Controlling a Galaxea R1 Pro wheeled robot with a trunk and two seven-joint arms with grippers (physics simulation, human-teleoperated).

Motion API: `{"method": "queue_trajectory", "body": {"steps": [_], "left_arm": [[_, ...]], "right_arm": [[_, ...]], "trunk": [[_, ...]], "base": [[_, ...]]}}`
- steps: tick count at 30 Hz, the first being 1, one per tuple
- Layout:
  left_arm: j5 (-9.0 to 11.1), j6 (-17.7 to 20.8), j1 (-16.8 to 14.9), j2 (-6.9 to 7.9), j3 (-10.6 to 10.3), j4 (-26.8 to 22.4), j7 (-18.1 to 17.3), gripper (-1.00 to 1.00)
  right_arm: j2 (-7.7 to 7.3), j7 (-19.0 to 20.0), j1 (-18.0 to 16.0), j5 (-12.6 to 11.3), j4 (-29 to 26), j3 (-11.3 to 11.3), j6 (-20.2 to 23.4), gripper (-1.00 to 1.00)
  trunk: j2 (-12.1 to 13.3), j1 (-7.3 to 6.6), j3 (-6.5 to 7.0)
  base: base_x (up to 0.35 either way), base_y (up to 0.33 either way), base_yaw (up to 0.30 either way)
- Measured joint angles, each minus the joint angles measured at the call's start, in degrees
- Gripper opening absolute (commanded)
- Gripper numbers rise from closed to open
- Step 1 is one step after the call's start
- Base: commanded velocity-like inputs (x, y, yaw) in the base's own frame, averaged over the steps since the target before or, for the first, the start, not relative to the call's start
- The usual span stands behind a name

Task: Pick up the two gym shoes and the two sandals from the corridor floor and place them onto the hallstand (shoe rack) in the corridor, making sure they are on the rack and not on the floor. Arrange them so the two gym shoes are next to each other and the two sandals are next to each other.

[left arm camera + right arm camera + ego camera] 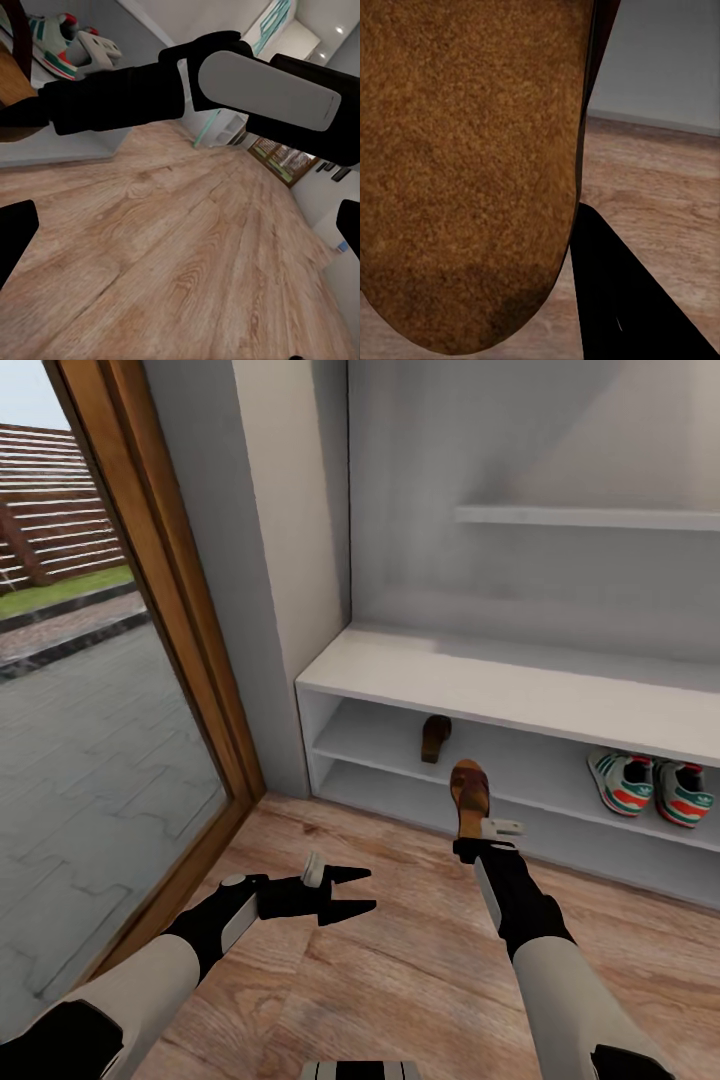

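Observation:
Both gym shoes [620, 780] [684, 792] stand side by side at the right of the hallstand's [480, 680] upper open shelf; they also show in the left wrist view [64, 41]. One brown sandal [436, 738] stands near the front of the same shelf, further left. The other sandal [469, 792] hangs in front of that shelf, toe toward the rack, with my right gripper [472, 840] shut on its heel end. Its sole [465, 165] looms close in the right wrist view beside a black finger [622, 300]. My left gripper [372, 890] is open and empty, low over the corridor floor [400, 980].
A wood-framed glass door [190, 620] runs along the left, with a grey wall section [290, 560] between it and the rack. A floating shelf [590, 517] sits above the bench top. My right forearm [225, 82] crosses the left wrist view.

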Motion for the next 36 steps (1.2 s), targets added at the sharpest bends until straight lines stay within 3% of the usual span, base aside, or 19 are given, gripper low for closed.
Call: {"method": "queue_trajectory", "body": {"steps": [36], "left_arm": [[0.0, 0.02, 0.01, 0.0, -0.08, -0.9, 0.01, 1.0]], "right_arm": [[-0.08, 0.0, 0.0, 0.02, -0.05, -0.12, 0.0, -1.0]], "trunk": [[0.0, 0.0, 0.0]], "base": [[0.196, -0.078, 0.0]]}}
